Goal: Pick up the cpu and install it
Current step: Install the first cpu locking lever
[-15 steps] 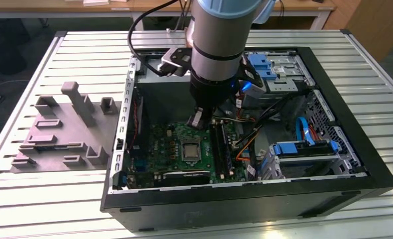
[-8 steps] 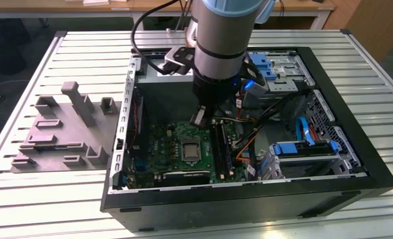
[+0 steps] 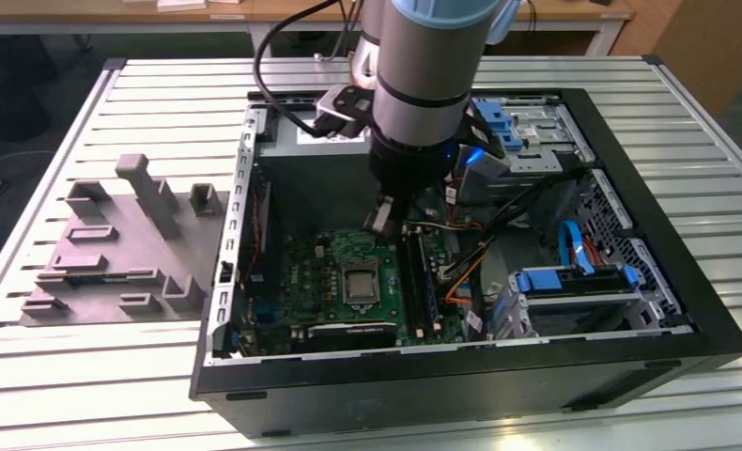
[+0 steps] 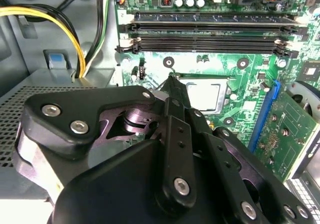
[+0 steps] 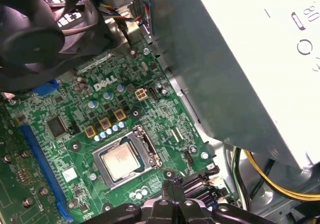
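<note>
Exterior view, centre of frame: the grey cylindrical robot arm [image 3: 422, 85] reaches down into the open black computer case [image 3: 471, 376], its dark gripper [image 3: 381, 218] hanging just above the green motherboard [image 3: 308, 272]. At left of the frame the large grey moulded fixture plate [image 3: 108, 254] lies on the slatted white table [image 3: 70, 376], right beside the case — nothing silvery is visible on it.

First wrist view: the small square silvery-topped cpu [image 5: 121, 162] lies flat inside the metal-framed socket [image 5: 145, 143] at lower centre, square to the frame, so I judge it already seated. The black fingertips [image 5: 176, 191] show at the bottom edge, near the socket, apart from the chip.

Second wrist view: the black fingers [image 4: 176, 92] look pressed together to a narrow point, nothing pinched between them, aimed at the socket's near edge; the chip [image 4: 205, 94] shows pale just beyond. Two long black memory slots [image 4: 210, 32] run across the upper frame.
</note>
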`<state>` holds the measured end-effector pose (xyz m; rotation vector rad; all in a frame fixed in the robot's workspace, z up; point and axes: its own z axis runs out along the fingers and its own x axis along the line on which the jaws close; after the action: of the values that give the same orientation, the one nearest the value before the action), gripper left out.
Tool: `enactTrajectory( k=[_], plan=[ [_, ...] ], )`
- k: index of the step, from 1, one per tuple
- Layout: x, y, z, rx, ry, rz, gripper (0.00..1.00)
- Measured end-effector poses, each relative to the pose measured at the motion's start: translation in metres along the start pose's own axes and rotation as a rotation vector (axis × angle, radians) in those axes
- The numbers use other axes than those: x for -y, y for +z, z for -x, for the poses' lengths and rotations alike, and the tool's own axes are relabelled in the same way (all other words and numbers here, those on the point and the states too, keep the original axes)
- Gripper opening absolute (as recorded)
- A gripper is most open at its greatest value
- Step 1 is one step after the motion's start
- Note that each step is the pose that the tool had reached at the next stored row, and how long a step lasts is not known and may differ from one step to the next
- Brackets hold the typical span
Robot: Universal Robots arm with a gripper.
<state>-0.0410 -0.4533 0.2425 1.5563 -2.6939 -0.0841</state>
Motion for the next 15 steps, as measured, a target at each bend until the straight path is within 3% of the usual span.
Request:
enactTrajectory(
  k=[15],
  plan=[
    [-0.0007,0.0002,0.0138,0.0001,0.000,0.0000,0.11]
  ],
)
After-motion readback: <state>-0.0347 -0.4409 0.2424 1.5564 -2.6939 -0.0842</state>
